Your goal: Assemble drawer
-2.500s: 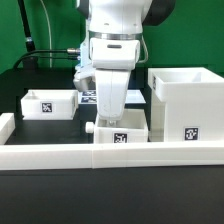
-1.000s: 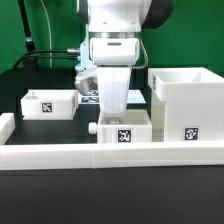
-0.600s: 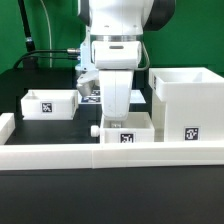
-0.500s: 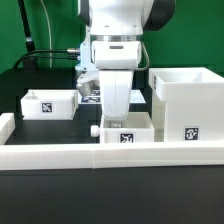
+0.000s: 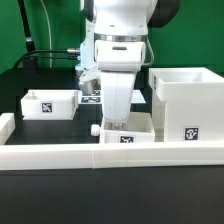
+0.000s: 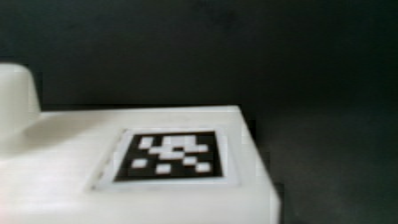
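Parts of a white plastic drawer stand apart on the black bench (image 5: 110, 195). The large, open-topped, cube-like housing (image 5: 187, 108) is at the exterior view's right, and a small open white tray (image 5: 50, 103) is at that view's left. A second small white tray (image 5: 128, 127) sits between them, just behind the long low white wall (image 5: 60, 155). Each part carries a black-and-white square tag. The middle tray's round white knob (image 5: 92, 129) sticks out toward the exterior view's left.

The white arm's tool (image 5: 118, 121) hangs straight over this middle tray, its tip down at the tray's rim (contact cannot be made out). The wrist view, somewhat blurred, shows the same tray (image 6: 71, 135), its tag (image 6: 173, 155) and the knob (image 6: 11, 95). No finger shows there, but the tool is clenched.
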Action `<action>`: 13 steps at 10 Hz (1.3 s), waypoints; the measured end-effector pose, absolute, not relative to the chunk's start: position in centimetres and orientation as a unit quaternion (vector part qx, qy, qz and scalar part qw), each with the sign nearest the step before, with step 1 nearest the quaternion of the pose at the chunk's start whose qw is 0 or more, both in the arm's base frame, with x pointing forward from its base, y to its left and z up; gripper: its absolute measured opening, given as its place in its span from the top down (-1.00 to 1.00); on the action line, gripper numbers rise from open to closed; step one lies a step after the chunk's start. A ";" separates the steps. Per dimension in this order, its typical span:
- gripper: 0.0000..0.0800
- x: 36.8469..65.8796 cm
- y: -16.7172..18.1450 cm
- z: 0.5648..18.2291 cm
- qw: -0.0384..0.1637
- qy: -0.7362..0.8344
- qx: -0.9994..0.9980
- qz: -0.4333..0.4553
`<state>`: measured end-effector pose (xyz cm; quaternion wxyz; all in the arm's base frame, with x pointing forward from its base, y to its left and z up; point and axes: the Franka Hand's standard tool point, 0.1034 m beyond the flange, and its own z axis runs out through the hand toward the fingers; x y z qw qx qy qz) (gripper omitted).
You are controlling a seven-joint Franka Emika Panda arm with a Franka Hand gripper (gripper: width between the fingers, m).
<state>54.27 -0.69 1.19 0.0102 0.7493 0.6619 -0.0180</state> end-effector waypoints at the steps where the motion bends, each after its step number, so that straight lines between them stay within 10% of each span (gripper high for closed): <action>1: 0.89 54.2 -0.7 1.2 0.010 0.659 0.752 -0.019; 13: 0.89 54.2 -1.4 1.9 0.018 0.683 0.730 -0.005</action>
